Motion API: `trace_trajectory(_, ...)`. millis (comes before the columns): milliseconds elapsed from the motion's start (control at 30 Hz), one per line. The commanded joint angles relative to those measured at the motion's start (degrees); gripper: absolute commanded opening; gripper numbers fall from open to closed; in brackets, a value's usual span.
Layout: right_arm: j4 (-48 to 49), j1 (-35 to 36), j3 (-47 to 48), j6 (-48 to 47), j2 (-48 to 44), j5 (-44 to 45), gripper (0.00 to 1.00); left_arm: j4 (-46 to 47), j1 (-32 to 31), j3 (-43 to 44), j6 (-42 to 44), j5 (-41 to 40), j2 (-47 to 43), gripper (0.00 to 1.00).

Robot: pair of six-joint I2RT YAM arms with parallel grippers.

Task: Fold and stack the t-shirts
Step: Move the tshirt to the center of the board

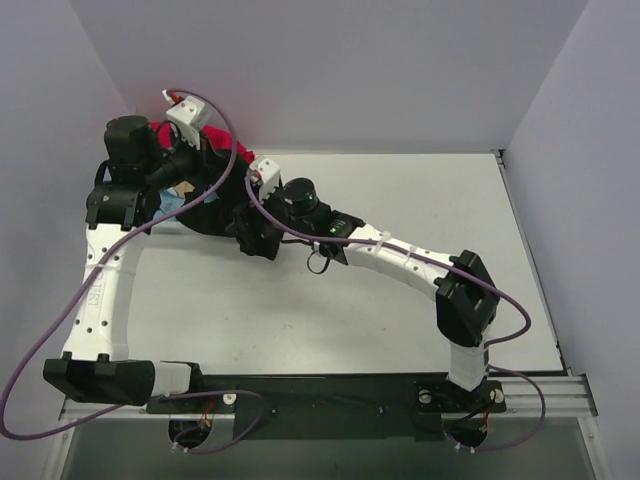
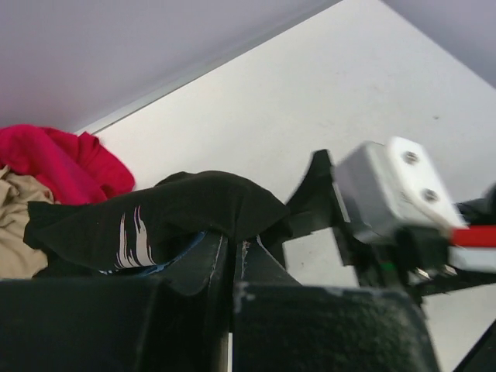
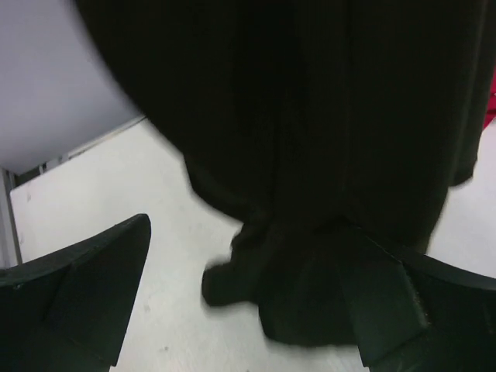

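Your left jaws are pressed shut on a fold of the black shirt (image 2: 186,205), which bunches up just past them at 12 o'clock. Your right jaws stand wide open. The shirt hangs in front of them, and its lower edge sags between them against the 3 o'clock finger (image 3: 418,310). From above, the shirt sits in the desk's (image 1: 400,200) 10 o'clock corner. In the left wrist view, the red shirt (image 2: 62,159) and tan shirt (image 2: 15,221) lie beyond it at 10 o'clock.

The left claw (image 2: 232,256) clamps the black shirt (image 2: 194,205); red shirt (image 2: 62,159) and tan shirt (image 2: 19,217) lie left on the desk (image 2: 310,101).
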Motion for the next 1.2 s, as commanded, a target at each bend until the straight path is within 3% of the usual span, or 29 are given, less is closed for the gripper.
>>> trace_trajectory(0,6.52,-0.61,6.98,4.36,3.79,5.57,0.88,-0.14,0.05,3.89,-3.75,9.09,-2.42,0.0)
trace_trajectory(33,5.99,-0.7,7.51,5.15,4.93,6.79,0.83,-0.22,-0.12,4.06,-3.84,9.71,-2.42,0.0)
trace_trajectory(67,5.46,-1.31,7.26,5.85,4.94,6.89,0.6,-0.14,-0.12,4.24,-4.02,10.67,-2.33,0.0)
trace_trajectory(100,5.46,-1.83,6.47,7.68,4.5,6.81,0.46,-0.14,-0.12,4.5,-4.11,10.68,-2.33,0.0)
trace_trajectory(133,5.81,-2.45,4.29,8.4,2.5,6.37,0.19,0.12,-0.12,4.59,-3.93,10.51,-2.42,0.0)
trace_trajectory(200,5.46,-2.89,-1.15,8.58,-2.32,6.36,0.0,0.56,-0.12,4.68,-3.06,9.72,-2.24,0.0)
trace_trajectory(267,3.98,-3.24,-6.7,7.36,-8.73,7.16,0.0,1.7,-0.38,4.07,-1.83,8.84,-1.63,0.21)
trace_trajectory(300,3.18,-3.51,-9.76,6.83,-11.29,7.24,0.0,2.06,-0.74,3.02,-1.3,8.57,-1.28,0.5)
trace_trajectory(367,-3.99,-4.82,-13.03,6.56,-18.33,6.98,0.0,3.46,-0.83,1.0,1.94,8.84,-0.75,0.78)
trace_trajectory(400,-6.47,-5.35,-13.83,6.47,-23.05,7.07,0.0,3.82,-0.83,0.64,2.48,8.49,-0.58,0.83)
trace_trajectory(600,-19.84,-17.47,-25.16,9.98,-38.19,8.47,0.0,3.38,-2.05,-7.17,10.56,7.08,-0.4,0.86)
trace_trajectory(767,-27.23,-33.64,-33.69,13.15,-44.35,4.7,0.0,-0.3,-6.71,-15.0,20.99,1.47,-0.31,0.86)
trace_trajectory(867,-27.41,-42.68,-37.38,14.47,-45.95,1.63,0.0,-0.05,-13.71,-23.41,27.69,-5.21,0.04,0.86)
trace_trajectory(1033,-28.91,-45.61,-39.06,13.68,-42.36,-3.38,0.0,9.68,-27.95,-36.43,33.95,-17.24,3.02,0.86)
trace_trajectory(1133,-29.08,-47.36,-40.11,14.38,-41.21,-2.6,0.02,14.54,-34.83,-37.69,35.17,-21.21,7.77,0.86)
trace_trajectory(1167,-29.08,-48.32,-40.29,14.64,-41.12,-1.21,0.08,15.93,-37.8,-36.99,35.27,-22.27,10.13,0.86)
